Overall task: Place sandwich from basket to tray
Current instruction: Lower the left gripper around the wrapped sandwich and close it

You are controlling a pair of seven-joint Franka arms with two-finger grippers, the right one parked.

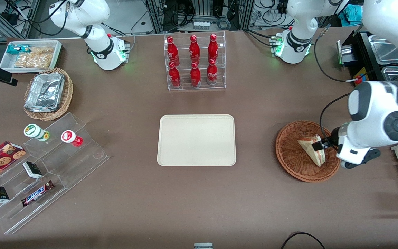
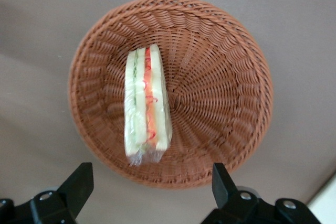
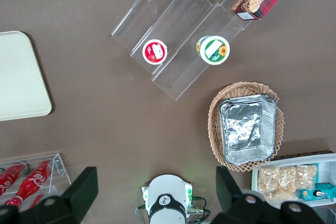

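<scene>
Woven basket [image 2: 220, 103] holds sandwich [image 2: 147, 103]; jaws [image 2: 149, 192] spread above.

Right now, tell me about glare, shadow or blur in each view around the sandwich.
Front view: even light, the gripper above the basket partly covers the sandwich. Left wrist view: sandwich sharp, its wrap slightly shiny, the open fingers dark and soft-edged. Right wrist view: crinkled glare on the foil containers.
</scene>
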